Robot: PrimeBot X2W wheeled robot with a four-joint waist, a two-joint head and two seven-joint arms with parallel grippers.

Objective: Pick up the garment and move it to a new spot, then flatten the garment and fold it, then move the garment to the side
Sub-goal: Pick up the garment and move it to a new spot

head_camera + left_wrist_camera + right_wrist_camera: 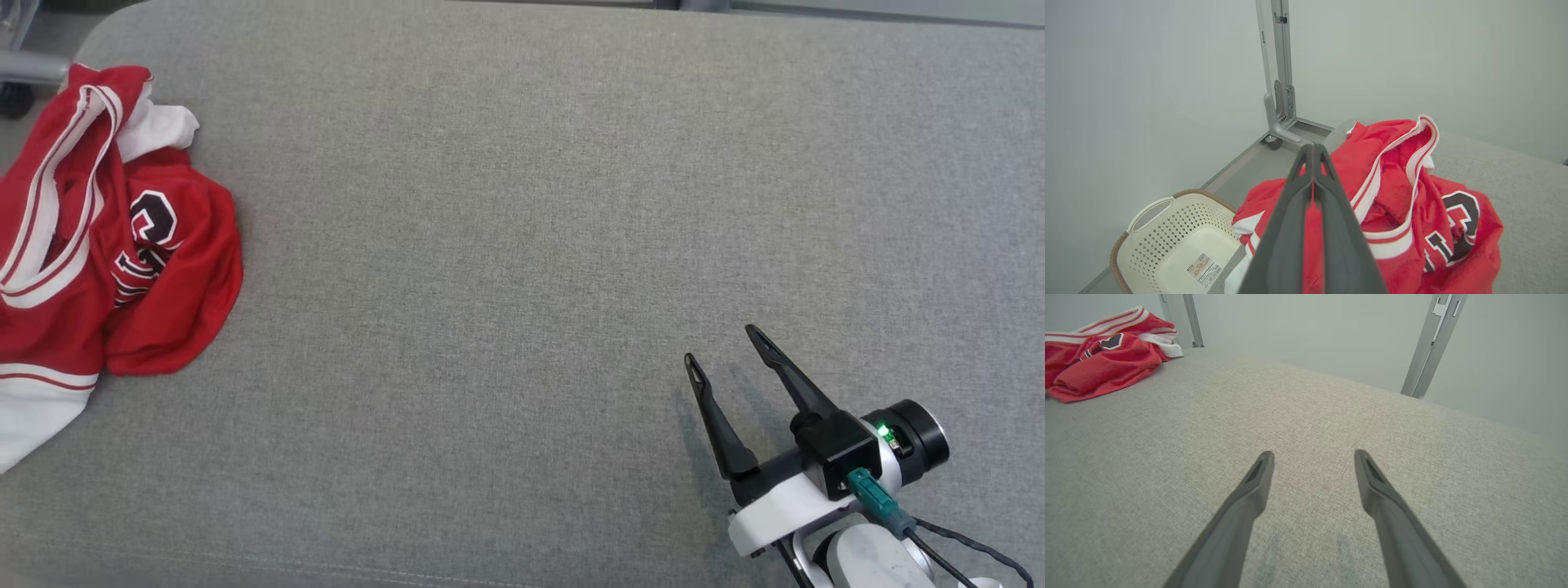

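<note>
Seemingly the closed left gripper (1313,148) hangs just over the garment (1396,188).

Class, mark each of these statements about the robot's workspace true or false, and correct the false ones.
1. The right tool stands open above the bare grey padded surface. True.
2. The garment is spread flat and neatly folded. False: it lies crumpled in a heap.
3. The left tool has its fingers closed together. True.
4. The garment lies right beside the right tool. False: it lies at the robot's left edge of the surface, well apart from that tool.
5. The garment is blue. False: it is red with white trim.
</note>
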